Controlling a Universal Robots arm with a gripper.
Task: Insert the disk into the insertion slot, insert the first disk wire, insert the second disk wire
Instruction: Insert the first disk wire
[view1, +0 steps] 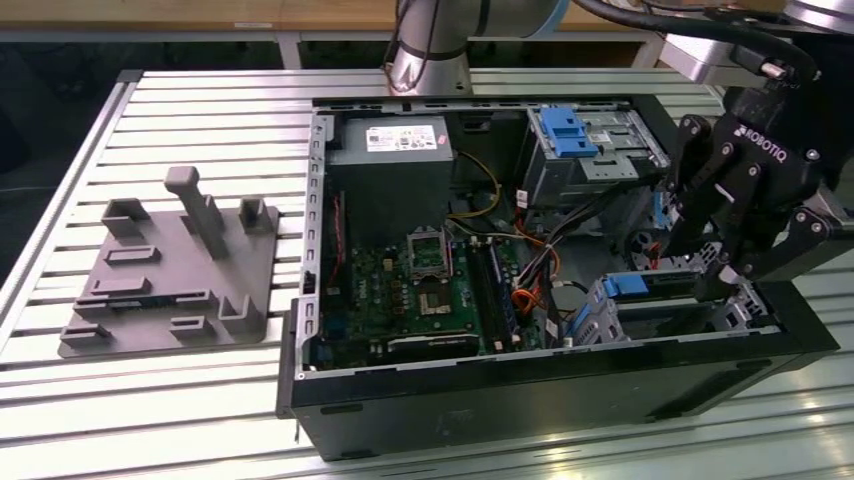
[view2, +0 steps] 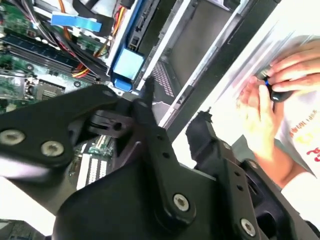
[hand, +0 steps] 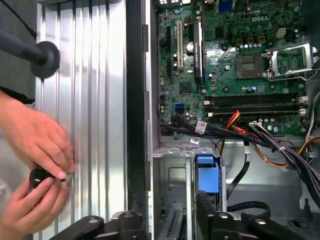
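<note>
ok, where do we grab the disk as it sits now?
Probably its blue carrier end, from above: the disk stands on edge in the insertion slot, whose walls flank its long sides, while that end faces the motherboard, uncovered.

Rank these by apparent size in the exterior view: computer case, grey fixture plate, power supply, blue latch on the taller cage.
Largest to smallest:
1. computer case
2. grey fixture plate
3. power supply
4. blue latch
No two look alike.
</note>
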